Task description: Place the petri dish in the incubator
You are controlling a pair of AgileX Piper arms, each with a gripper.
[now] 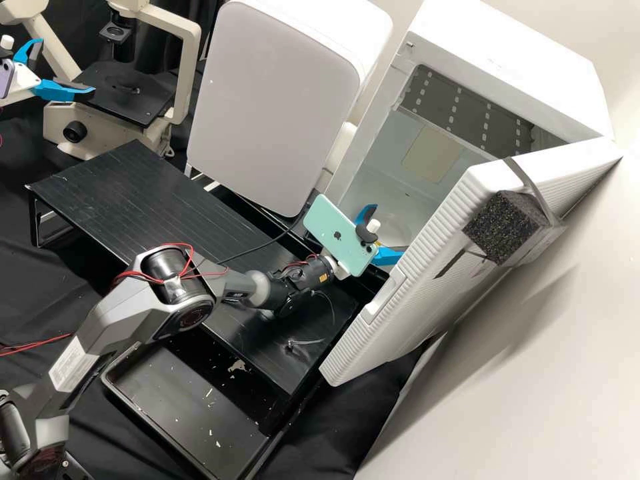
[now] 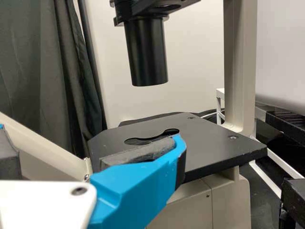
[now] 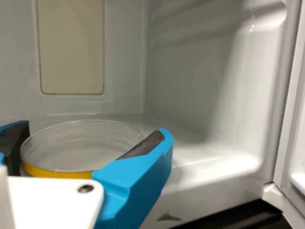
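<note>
Grasping the petri dish [image 3: 62, 173], R pincer [image 1: 389, 231] is in the mouth of the incubator [image 1: 507, 60], its pads on opp. sides of the dish. Dish is clear-walled w/ a yellow band round its lower part, inside the incubator nr the front of the floor; can't tell if its base touches the floor. Incubator door [image 1: 427, 267] is wide open, w/ a blk foam block [image 1: 503, 227] strapped to it. Pale rect. panel [image 3: 71, 47] on the inner wall beyond the dish. Mint-green phone [image 1: 337, 233] mounted by the R pincer.

L pincer [image 1: 65, 67] is released, its two fingers spread apart w/ nothing btwn them, nr the blk stage [image 1: 127, 100] of the microscope [image 1: 187, 40]. L wrist view has the blk cylinder [image 2: 147, 52] upright above the stage w/ its cutout.

Btwn microscope & incubator: big wht-grey cabinet [image 1: 267, 107], slightly tilted in the high view. Long blk stand [image 1: 133, 200] runs past its foot, under the R arm [image 1: 133, 313]. Blk tray [image 1: 187, 400] w/ pale flecks sits beside the stand.
</note>
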